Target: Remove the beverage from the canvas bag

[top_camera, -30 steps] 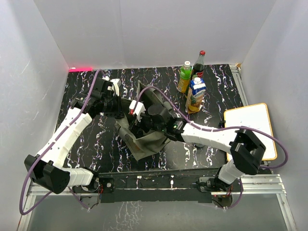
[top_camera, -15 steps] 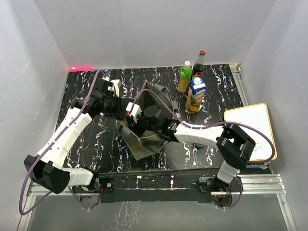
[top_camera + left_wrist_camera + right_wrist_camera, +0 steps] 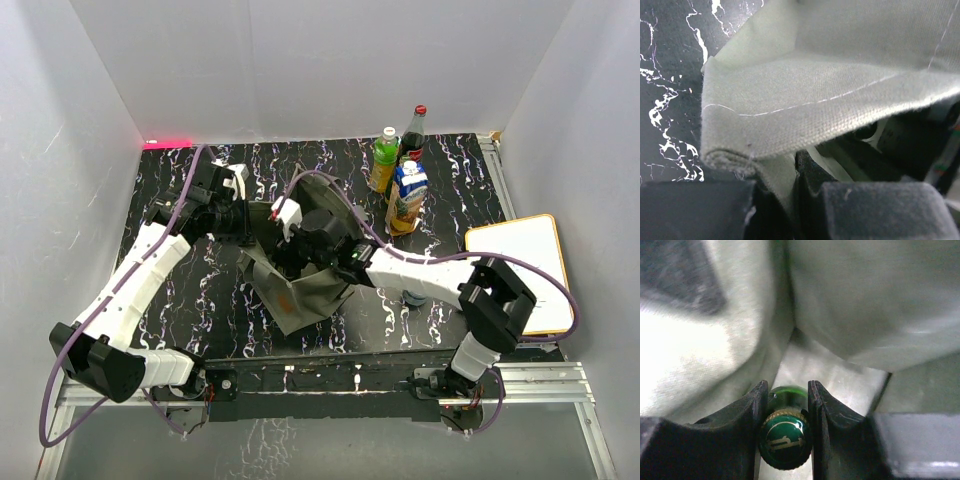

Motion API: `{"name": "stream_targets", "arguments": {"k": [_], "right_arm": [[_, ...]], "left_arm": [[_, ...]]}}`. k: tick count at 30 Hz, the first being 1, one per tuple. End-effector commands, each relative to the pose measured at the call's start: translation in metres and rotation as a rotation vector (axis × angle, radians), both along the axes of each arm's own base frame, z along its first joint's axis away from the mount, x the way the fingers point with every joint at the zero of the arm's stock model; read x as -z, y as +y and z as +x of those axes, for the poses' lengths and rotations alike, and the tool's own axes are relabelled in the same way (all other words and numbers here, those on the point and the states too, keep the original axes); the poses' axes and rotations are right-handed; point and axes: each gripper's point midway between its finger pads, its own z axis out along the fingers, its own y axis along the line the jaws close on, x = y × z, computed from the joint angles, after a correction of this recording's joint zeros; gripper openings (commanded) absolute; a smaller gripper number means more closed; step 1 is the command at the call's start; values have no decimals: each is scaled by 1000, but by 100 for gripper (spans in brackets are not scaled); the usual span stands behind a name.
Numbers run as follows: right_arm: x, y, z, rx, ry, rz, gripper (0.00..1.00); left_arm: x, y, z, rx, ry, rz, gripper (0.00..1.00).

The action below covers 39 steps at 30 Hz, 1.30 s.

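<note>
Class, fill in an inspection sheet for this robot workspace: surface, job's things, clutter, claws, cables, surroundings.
Surface: black marbled table with white veins.
Job's things: olive canvas bag, slumped open mid-table; capped green bottle inside it.
Clutter: green-labelled bottle, dark red-capped bottle and carton at the far edge; white board at the right.
Claws: left claw pinches the bag's rim; right claw, inside the bag, grips the green bottle at its cap.
Cables: purple cables run along both arms.
Surroundings: white walls; red light at the far left corner.
</note>
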Motion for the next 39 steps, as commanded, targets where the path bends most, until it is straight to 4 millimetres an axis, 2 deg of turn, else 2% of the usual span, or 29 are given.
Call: {"name": "stream_targets", "arguments": {"k": [1,7,16,19,27,28,31,33,37,39], "right_arm": [[-141,-3,31,177,-49,366,8],[-194,-12,43,301,-12,471,8],[-274,-38,39,415,72,675,8],[-300,-58,33,433,65,728,8],[-354,-115,25,543,114,857,8],[-367,-122,22,544,125,891,8],[-389,-137,10,543,128,932,8],[-398,-152,3,564,114,954,8],[-414,-194,-13,629,6,961,8],[-412,-215,-17,691,-37,928,8]], "left_arm": [[-3,6,-2,-54,34,21,0],[-12,-1,6,-66,-15,-26,0],[-19,-8,20,-62,-65,-54,0],[-18,-5,23,-67,-66,-35,0],[-18,-5,24,-91,-70,-45,0],[-17,-4,23,-95,-63,-40,0],[-14,-2,22,-102,-50,-27,0],[-13,-1,20,-103,-45,-22,0],[-14,2,19,-106,-42,-4,0],[-15,5,19,-110,-45,11,0]]}}
